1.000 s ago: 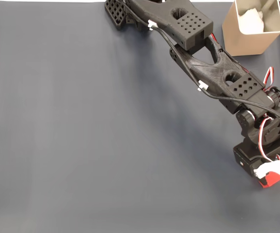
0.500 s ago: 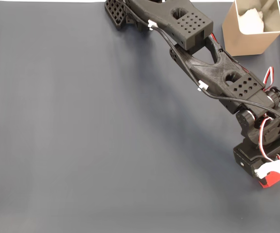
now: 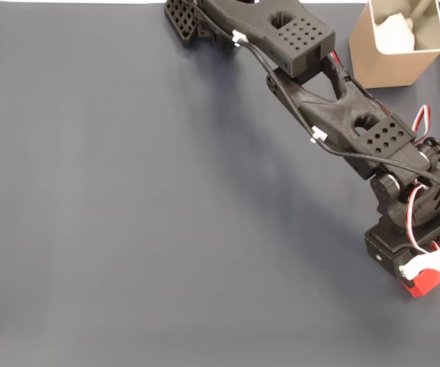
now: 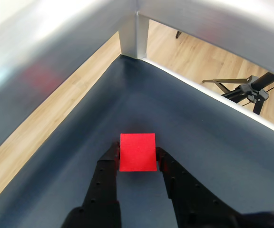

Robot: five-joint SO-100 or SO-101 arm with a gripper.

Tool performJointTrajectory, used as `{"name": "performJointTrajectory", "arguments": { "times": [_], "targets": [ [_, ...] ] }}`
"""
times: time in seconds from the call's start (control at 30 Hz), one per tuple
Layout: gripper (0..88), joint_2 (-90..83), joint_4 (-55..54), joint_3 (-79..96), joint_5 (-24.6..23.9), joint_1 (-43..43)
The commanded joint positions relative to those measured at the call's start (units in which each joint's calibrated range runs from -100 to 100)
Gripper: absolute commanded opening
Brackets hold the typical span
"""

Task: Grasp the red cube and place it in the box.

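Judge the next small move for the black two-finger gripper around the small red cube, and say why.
Probably lift straight up a little. In the wrist view the black two-finger gripper has its fingers against both sides of the small bright red cube, which sits on the dark blue mat. The tan thin-walled box stands far off at the mat's top edge in the fixed view, so the cube must clear the surface first.

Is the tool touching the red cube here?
Touching. In the wrist view the tool has a finger against each side of the red cube, with no gap visible on either side.
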Motion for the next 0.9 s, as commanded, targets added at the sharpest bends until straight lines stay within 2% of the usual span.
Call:
{"name": "performJointTrajectory", "arguments": {
  "times": [0.0, 0.5, 0.87],
  "targets": [
    [9.4, -4.6, 0.5, -0.2, 0.6, -0.3],
    [5.5, -14.1, 4.6, 5.8, 1.3, -1.5],
    [4.0, -34.6, 9.7, 27.1, 1.6, -3.0]
  ]
}}
